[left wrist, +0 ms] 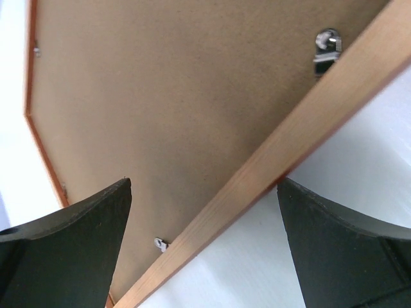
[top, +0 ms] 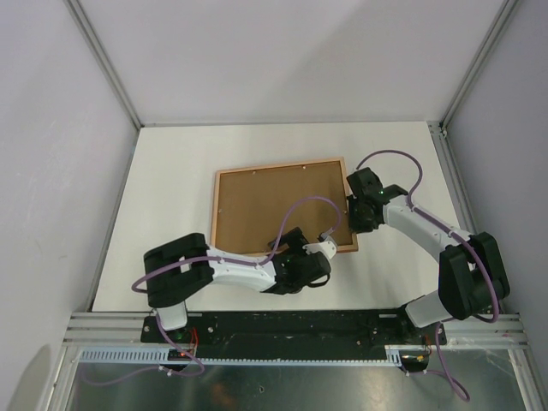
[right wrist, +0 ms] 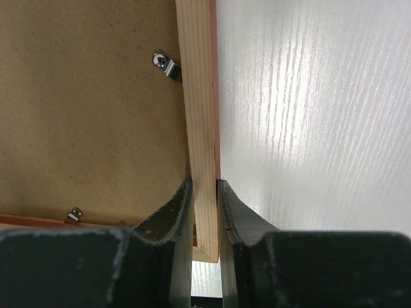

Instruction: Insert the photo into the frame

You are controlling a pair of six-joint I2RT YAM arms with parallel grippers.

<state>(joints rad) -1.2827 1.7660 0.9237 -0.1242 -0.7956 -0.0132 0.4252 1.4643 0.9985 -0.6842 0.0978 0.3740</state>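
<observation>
- The frame (top: 280,165) is face down on the white table (top: 171,171), slightly skewed, with its right side held up off the table. Its pale wood back is up and a thin red-orange edge shows along the outside.
- A plain brown backing board (top: 257,205) fills the opening of the frame.
- The right gripper (top: 350,209) sits on the frame's right rail, close to the near right corner. In the right wrist view (right wrist: 204,183) it is pinched narrow on that rail, with one of its dark fingers (right wrist: 170,218) on the board side and the other on the table side, both against the wood.
- The left gripper (top: 328,249) is at the near rail, around its middle. The left wrist view (left wrist: 204,186) shows it spread wide and holding nothing, with the rail running diagonally through the gap. One finger is over the board and the other over the table. I cannot tell whether either tip touches anything.
- The two grippers are close together, the right one near the near right corner and the left one around the middle of the near rail.
- Count: one frame, one backing board, two arms.
- Small metal clips (right wrist: 164,64) sit along the inner edge of the rails. Two show in the right wrist view and at least three in the left wrist view (left wrist: 327,48).
</observation>
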